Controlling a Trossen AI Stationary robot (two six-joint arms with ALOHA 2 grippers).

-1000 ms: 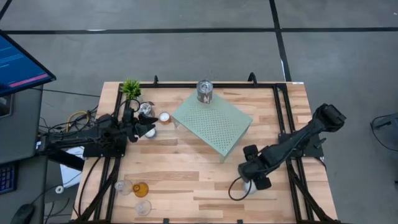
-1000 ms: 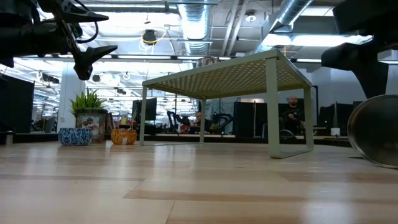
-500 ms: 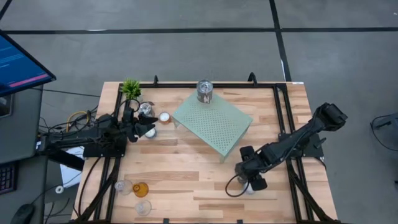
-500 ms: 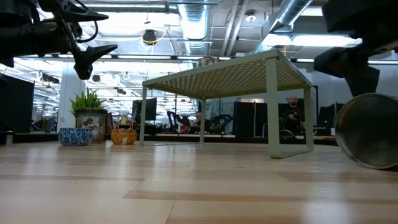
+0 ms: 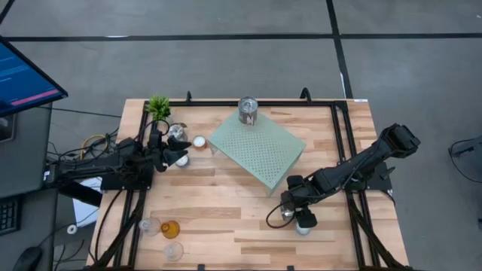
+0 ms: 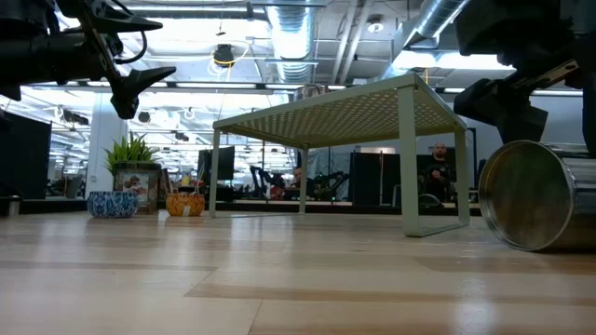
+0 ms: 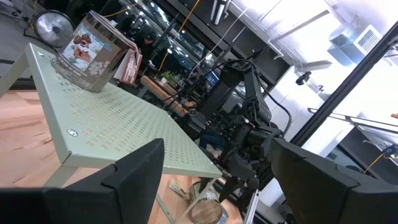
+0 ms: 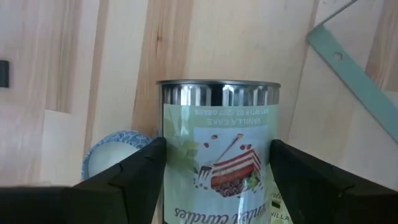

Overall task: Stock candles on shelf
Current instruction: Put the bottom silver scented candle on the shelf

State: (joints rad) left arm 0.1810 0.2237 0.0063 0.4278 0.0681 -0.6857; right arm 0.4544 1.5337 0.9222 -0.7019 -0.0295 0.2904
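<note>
The labelled silver tin (image 8: 217,155), clamped between the right gripper's (image 5: 292,211) fingers, has been dragged toward the shelf (image 5: 257,149) ahead, so stocking is under way.

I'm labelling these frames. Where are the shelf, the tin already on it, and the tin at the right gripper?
shelf (image 5: 260,154): high view, bare perforated top.
tin on the shelf (image 5: 248,110): high view, its top.
tin at the right gripper (image 8: 216,155): right wrist view, its labelled side.

The left gripper (image 7: 214,180) stood with its two dark fingers (image 7: 134,177) spread apart and nothing between them. Beyond them the mint-green perforated shelf (image 7: 124,124) carried a labelled candle tin (image 7: 87,53) near its far corner. Farther off, the right arm (image 7: 245,134) reached down over another tin (image 7: 208,211) lying on the wooden bench (image 7: 18,124).
</note>
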